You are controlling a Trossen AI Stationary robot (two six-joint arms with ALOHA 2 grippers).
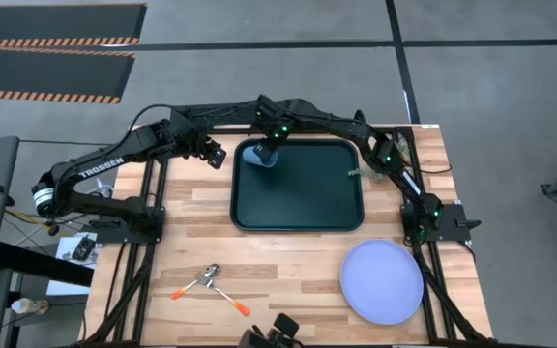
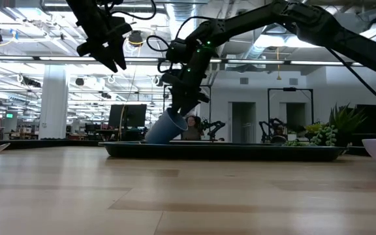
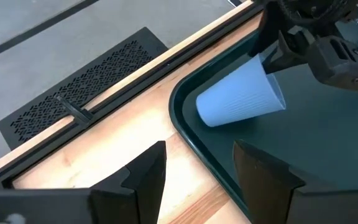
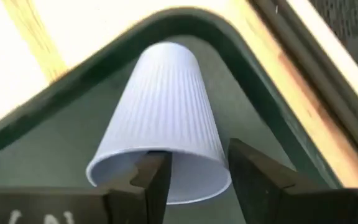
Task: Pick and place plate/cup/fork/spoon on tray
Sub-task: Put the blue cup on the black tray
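Note:
The small blue cup [image 1: 259,155] is tilted over the far left corner of the dark tray [image 1: 307,208]. Its closed narrow end [image 3: 205,112] points down toward that corner. My right gripper [image 4: 197,177] is opening at its rim; it also shows in the low view [image 2: 183,98]. My left gripper [image 3: 197,158] is open and empty, raised just left of the tray's far left corner [image 1: 213,153]. The pale plate [image 1: 383,281] lies flat on the table at the near right. Fork and spoon [image 1: 211,288] lie together at the near left, orange handles outward; which is which, I cannot tell. My right gripper is letting go of the cup's wall at the open rim [image 4: 197,186], one finger [image 4: 154,180] inside the mouth and one [image 4: 253,177] outside. The fingers slant down from the table's right. The cup is tilted, its closed end [image 2: 152,136] low over the tray floor.
The tray's raised rim [image 2: 240,151] runs around the cup's corner. A plant [image 2: 335,130] stands at the table's far right. Bare wood lies between the tray and the near edge.

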